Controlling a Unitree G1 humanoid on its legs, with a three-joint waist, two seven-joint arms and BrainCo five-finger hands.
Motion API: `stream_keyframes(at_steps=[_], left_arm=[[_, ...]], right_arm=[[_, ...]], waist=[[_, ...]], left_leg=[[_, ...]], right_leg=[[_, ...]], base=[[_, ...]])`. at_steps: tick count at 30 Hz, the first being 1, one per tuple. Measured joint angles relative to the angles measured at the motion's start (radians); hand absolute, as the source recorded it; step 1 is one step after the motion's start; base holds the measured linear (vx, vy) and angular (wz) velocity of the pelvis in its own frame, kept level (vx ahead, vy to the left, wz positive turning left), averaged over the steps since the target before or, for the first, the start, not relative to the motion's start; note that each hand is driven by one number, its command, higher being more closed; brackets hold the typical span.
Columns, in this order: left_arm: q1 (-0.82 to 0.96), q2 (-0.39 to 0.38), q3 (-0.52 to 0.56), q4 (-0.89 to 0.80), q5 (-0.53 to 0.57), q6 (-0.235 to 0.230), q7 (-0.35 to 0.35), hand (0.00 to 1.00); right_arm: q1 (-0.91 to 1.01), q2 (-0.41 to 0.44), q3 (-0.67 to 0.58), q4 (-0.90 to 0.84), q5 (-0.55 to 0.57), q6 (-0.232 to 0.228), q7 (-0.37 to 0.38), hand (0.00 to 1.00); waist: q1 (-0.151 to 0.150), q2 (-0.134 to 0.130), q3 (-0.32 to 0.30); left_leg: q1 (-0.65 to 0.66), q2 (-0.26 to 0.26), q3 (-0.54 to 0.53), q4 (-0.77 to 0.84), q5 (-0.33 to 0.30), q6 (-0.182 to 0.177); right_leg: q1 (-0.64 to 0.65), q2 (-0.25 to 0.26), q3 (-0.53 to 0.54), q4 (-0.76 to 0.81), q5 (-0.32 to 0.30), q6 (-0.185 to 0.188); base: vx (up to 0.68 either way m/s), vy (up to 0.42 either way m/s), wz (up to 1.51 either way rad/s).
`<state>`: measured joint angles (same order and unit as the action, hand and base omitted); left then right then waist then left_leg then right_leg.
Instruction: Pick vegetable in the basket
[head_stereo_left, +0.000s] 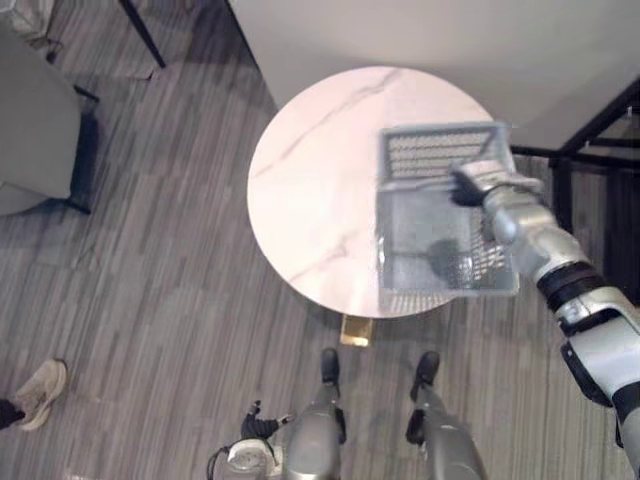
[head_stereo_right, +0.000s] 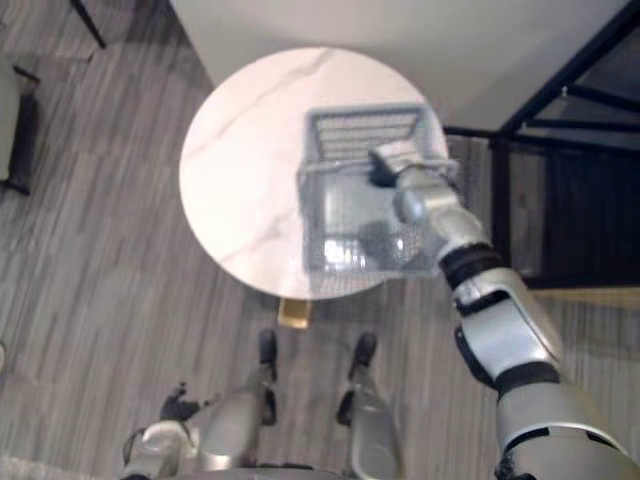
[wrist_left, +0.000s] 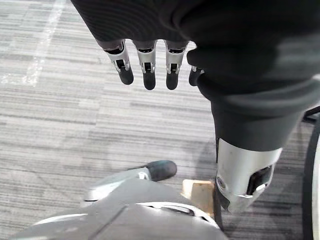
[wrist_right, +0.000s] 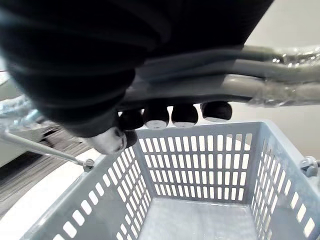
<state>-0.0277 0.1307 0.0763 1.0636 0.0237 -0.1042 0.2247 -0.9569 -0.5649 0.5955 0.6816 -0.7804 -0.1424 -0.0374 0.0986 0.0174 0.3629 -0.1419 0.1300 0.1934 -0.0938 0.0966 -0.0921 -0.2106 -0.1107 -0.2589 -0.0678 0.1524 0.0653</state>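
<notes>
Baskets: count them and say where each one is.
1. The basket is at the right side of the round table, on or just above it. Its handle is gripped by the right hand. None seems hidden.

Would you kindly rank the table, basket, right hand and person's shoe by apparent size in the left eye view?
1. table
2. basket
3. right hand and shoe look alike; the hand is nearer the camera, so unranked.

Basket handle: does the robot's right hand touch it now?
Touching. In the right wrist view the fingers of the right hand curl round the grey handle above the basket.
</notes>
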Motion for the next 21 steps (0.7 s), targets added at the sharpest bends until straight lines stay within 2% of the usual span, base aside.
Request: stream_keyframes(at_steps=[3, 5, 6, 7, 10, 15, 21], left_arm=[[0.002, 0.001, 0.047, 0.007, 0.036, 0.011, -0.009, 0.0], [0.006, 0.011, 0.07, 0.013, 0.049, 0.025, -0.016, 0.0], [0.008, 0.015, 0.072, 0.013, 0.062, 0.027, -0.016, 0.0], [0.02, 0.026, 0.073, 0.013, 0.076, 0.027, -0.02, 0.0], [0.04, 0.038, 0.078, 0.037, 0.102, 0.03, -0.036, 0.0], [0.061, 0.038, 0.065, 0.044, 0.117, 0.029, -0.045, 0.0], [0.077, 0.035, 0.026, 0.041, 0.15, 0.029, -0.058, 0.0]], right_arm=[[0.058, -0.011, 0.076, -0.15, 0.015, -0.057, 0.049, 1.0], [0.105, -0.046, 0.098, -0.276, 0.076, -0.091, 0.075, 1.0], [0.118, -0.058, 0.102, -0.303, 0.093, -0.097, 0.08, 1.0], [0.149, -0.081, 0.115, -0.36, 0.125, -0.11, 0.091, 1.0], [0.238, -0.151, 0.124, -0.479, 0.165, -0.131, 0.119, 1.0], [0.39, -0.251, 0.099, -0.571, 0.203, -0.153, 0.155, 1.0], [0.702, -0.284, -0.054, -0.589, 0.203, -0.155, 0.158, 1.0]], waist=[[-0.012, -0.031, -0.024], [-0.021, -0.061, -0.062], [-0.021, -0.069, -0.068], [-0.027, -0.089, -0.096], [-0.048, -0.113, -0.149], [-0.071, -0.105, -0.188], [-0.076, -0.089, -0.221]], left_leg=[[0.047, 0.01, 0.034, 0.0, -0.008, -0.006], [0.069, 0.019, 0.062, 0.0, -0.024, -0.009], [0.078, 0.021, 0.069, 0.0, -0.026, -0.01], [0.088, 0.024, 0.082, 0.0, -0.032, -0.012], [0.115, 0.029, 0.106, -0.001, -0.044, -0.02], [0.146, 0.031, 0.127, -0.001, -0.051, -0.021], [0.173, 0.032, 0.127, -0.001, -0.061, -0.029]], right_leg=[[0.029, 0.013, 0.042, -0.007, 0.0, 0.0], [0.037, 0.025, 0.071, -0.012, 0.0, 0.0], [0.043, 0.028, 0.078, -0.014, 0.0, 0.0], [0.045, 0.033, 0.092, -0.02, 0.0, 0.0], [0.061, 0.037, 0.116, -0.026, 0.0, 0.0], [0.082, 0.039, 0.135, -0.029, 0.0, 0.0], [0.114, 0.042, 0.133, -0.035, -0.001, 0.001]], base=[[0.05, -0.013, -0.34], [0.02, -0.009, -0.37], [0.01, -0.011, -0.34], [0.01, -0.01, -0.29], [0.03, -0.007, -0.26], [0.03, 0.001, -0.14], [0.02, -0.004, 0.0]])
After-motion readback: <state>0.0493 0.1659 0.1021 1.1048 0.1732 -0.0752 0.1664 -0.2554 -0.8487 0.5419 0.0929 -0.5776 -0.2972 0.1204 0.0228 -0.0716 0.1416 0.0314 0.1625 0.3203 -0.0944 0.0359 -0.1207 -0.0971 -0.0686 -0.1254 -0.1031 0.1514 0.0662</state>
